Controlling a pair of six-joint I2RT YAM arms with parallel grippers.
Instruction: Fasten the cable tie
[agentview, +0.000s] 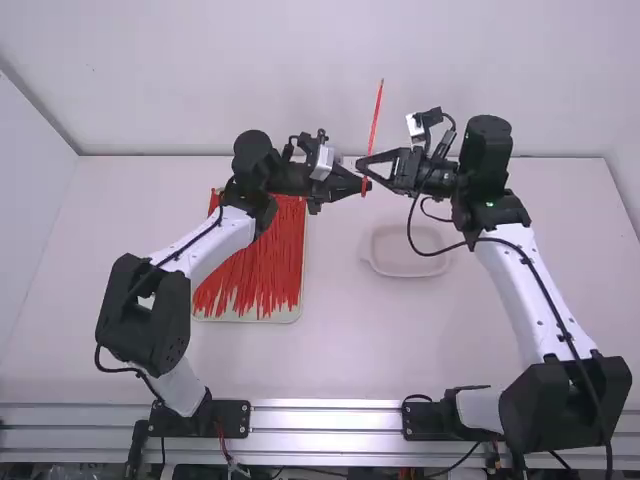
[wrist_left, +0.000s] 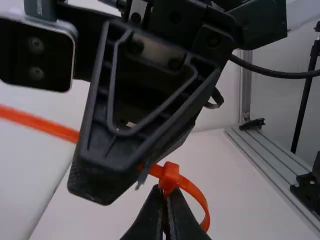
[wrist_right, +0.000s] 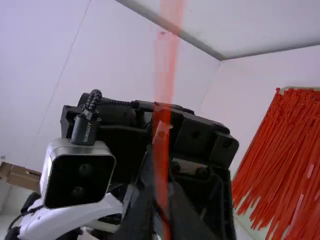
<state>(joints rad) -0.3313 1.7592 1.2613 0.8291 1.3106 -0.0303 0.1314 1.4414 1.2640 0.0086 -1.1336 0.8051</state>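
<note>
Two pincers (wrist_left: 164, 200) (wrist_right: 162, 220), one bowl (agentview: 400, 272), many ties (agentview: 260, 270)

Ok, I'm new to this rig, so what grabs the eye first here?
A red tie is held mid-air between both arms' shut jaws, its tail pointing up. A pile of red ties lies on a tray to the left, a white dish to the right.

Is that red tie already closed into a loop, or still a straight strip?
Closed into a loop. The tie curves round back into its head, and its tail sticks out past it.
</note>
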